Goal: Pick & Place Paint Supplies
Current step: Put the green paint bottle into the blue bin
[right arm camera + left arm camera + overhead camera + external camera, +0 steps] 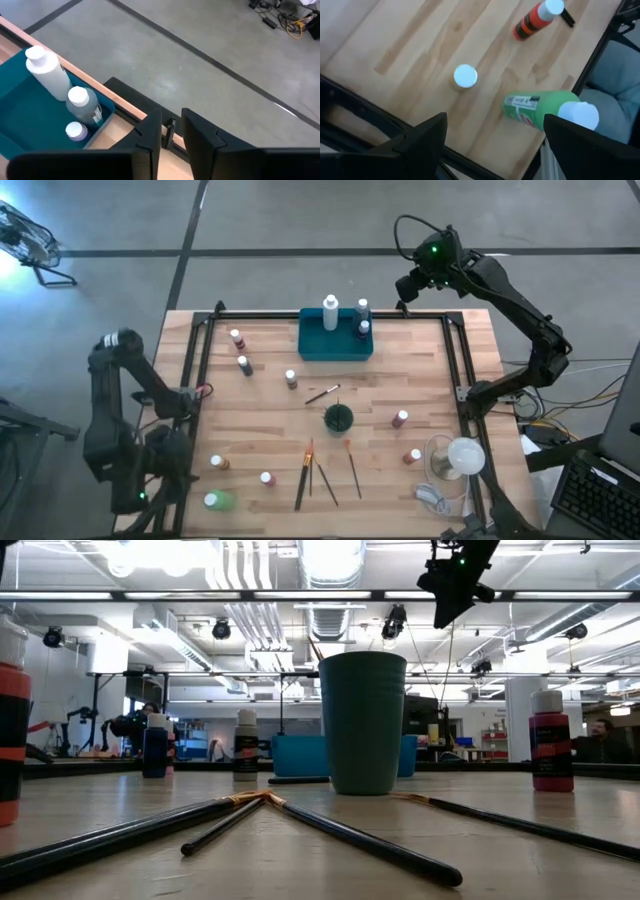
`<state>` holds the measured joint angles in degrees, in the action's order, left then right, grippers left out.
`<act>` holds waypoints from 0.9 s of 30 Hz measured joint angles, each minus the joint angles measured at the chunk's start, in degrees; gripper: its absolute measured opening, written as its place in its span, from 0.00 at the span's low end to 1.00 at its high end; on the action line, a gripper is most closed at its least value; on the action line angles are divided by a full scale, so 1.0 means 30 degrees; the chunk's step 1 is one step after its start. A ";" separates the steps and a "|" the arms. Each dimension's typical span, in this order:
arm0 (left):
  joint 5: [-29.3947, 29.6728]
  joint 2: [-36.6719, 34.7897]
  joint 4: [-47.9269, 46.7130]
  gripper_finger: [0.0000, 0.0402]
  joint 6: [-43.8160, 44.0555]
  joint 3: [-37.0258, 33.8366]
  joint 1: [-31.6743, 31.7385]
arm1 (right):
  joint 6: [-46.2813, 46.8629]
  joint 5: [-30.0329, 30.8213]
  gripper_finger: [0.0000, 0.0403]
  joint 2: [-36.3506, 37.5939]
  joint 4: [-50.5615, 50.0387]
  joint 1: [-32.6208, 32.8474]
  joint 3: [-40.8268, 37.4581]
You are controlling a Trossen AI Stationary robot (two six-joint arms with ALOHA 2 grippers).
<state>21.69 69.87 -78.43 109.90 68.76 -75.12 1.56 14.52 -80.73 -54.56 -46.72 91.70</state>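
My left gripper point(165, 470) hangs wide open over the table's near left corner, touching nothing. Below it a green bottle point(540, 107) stands upright, next to an upright small bottle point(465, 76) and an orange-and-black one point(535, 20). The teal tray point(335, 345) at the far edge holds a white bottle point(47, 72), a grey one point(82, 105) and a small dark one point(76, 131). My right gripper point(171, 117) hovers high beyond the tray's far right corner, a narrow gap between its fingers and nothing in it. Several brushes point(305, 475) lie near the dark green cup point(338, 418).
More small bottles stand scattered: two at the far left point(237, 338), one mid-table point(291, 379), two at the right point(400, 419). One brush point(322, 394) lies beyond the cup. A white round lamp-like object point(460, 458) with a cable sits at the near right. Black rails point(200, 360) frame the table.
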 joint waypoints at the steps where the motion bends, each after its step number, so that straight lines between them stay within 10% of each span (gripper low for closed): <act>1: -0.0036 0.0246 0.0086 0.83 0.0097 0.0113 -0.0076 | 0.0004 0.0011 0.20 -0.0007 0.0032 0.0000 -0.0007; 27: -0.0635 0.1587 0.5493 0.83 -0.4591 -0.2649 0.0146 | 0.0390 0.0006 0.37 -0.0014 0.1862 -0.0007 -0.0007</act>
<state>19.79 74.63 -61.95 96.13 60.81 -74.69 2.73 14.54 -80.77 -48.98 -46.74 91.68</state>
